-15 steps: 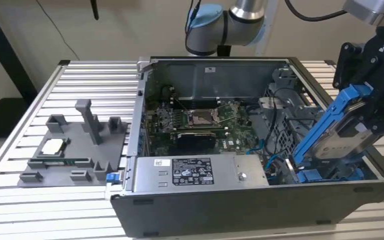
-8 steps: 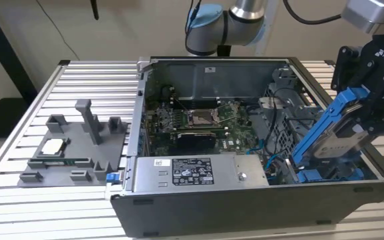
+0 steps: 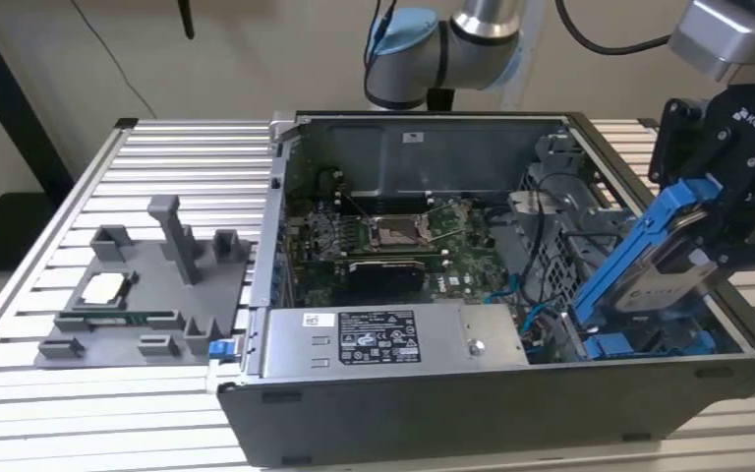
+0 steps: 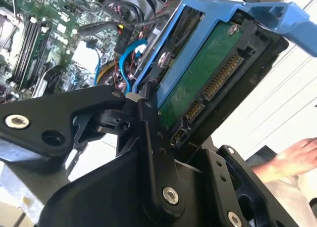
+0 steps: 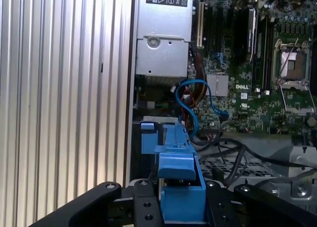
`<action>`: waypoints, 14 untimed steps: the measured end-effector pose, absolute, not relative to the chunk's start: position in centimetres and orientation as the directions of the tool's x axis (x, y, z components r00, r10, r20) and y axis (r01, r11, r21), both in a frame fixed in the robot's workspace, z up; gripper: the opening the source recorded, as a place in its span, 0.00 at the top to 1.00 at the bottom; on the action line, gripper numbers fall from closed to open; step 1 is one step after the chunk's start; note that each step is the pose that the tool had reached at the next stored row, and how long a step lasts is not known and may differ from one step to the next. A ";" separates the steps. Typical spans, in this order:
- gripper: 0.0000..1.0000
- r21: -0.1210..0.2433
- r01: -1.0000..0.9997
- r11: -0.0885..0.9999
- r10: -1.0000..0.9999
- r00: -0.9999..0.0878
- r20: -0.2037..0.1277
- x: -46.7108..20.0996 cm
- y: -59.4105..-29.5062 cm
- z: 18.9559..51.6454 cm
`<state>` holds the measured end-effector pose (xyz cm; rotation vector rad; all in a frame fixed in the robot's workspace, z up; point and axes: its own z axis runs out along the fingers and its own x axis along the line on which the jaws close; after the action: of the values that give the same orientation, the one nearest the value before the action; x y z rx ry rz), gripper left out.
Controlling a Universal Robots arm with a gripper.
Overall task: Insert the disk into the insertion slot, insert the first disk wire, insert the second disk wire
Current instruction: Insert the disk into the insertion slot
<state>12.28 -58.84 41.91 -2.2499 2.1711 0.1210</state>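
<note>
Exterior view, right of the frame: the gripper (image 3: 699, 236), its black body carrying white lettering, pinched the disk (image 3: 651, 275) by its blue carrier. The disk was tilted, its lower end reaching the insertion slot (image 3: 640, 346) at the lower right of the computer case (image 3: 483, 423), and the power-supply box (image 3: 391, 339) at lower centre bore a printed label. The second wrist view showed the disk's green circuit board (image 4: 198, 83) and a person's hand (image 4: 292, 158) beyond it, while the first wrist view showed the carrier edge-on between both fingers (image 5: 218, 207).

hand (image 4: 292, 157): blurred, cut by edge | arm (image 3: 463, 44): cut off above
</note>
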 end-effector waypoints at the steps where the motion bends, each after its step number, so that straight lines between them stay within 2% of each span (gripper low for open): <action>1: 0.67 0.045 -0.998 -0.037 -0.997 0.034 -0.064 12.3 -58.8 41.8; 14: 0.67 0.045 -0.999 -0.027 -0.998 0.024 -0.065 12.5 -58.8 40.1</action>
<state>12.54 -58.84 40.08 -2.2380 2.1825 0.1214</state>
